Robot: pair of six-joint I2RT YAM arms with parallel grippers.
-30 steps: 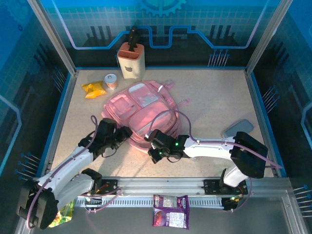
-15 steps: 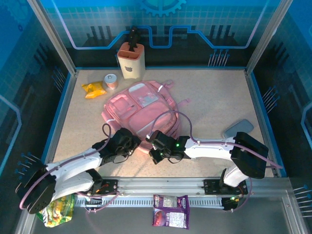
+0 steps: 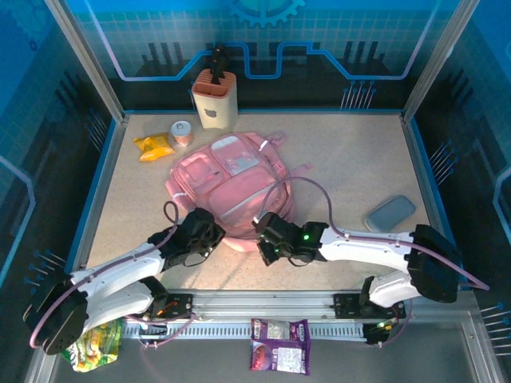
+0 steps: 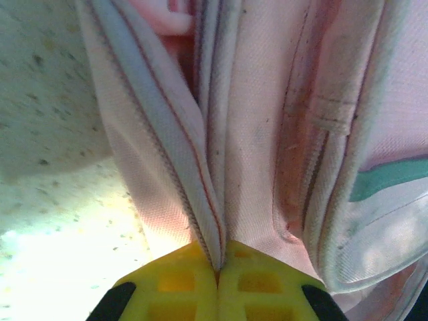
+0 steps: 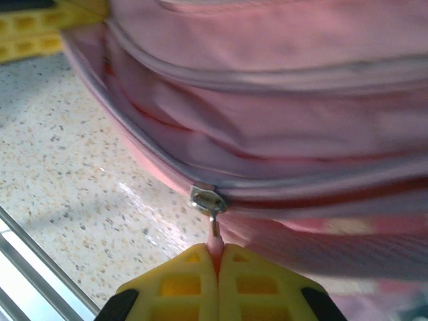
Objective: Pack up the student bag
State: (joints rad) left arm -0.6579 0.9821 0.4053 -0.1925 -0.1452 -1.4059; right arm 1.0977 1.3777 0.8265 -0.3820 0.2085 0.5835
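Right wrist view is showing the right fingers (image 5: 177, 284) closed on the student bag (image 5: 281, 140)'s zip pull (image 5: 214, 231) while the left fingers (image 4: 174, 284) are pinching its trim (image 4: 194, 187); unzipping is probably calling for a steady pull next.

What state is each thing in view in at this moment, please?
student bag: lying flat on the table, gripped at its near edge.
left gripper: shut on the zip trim.
right gripper: shut on the zip pull.
grey case: lying flat, untouched.
beige holder: standing upright.
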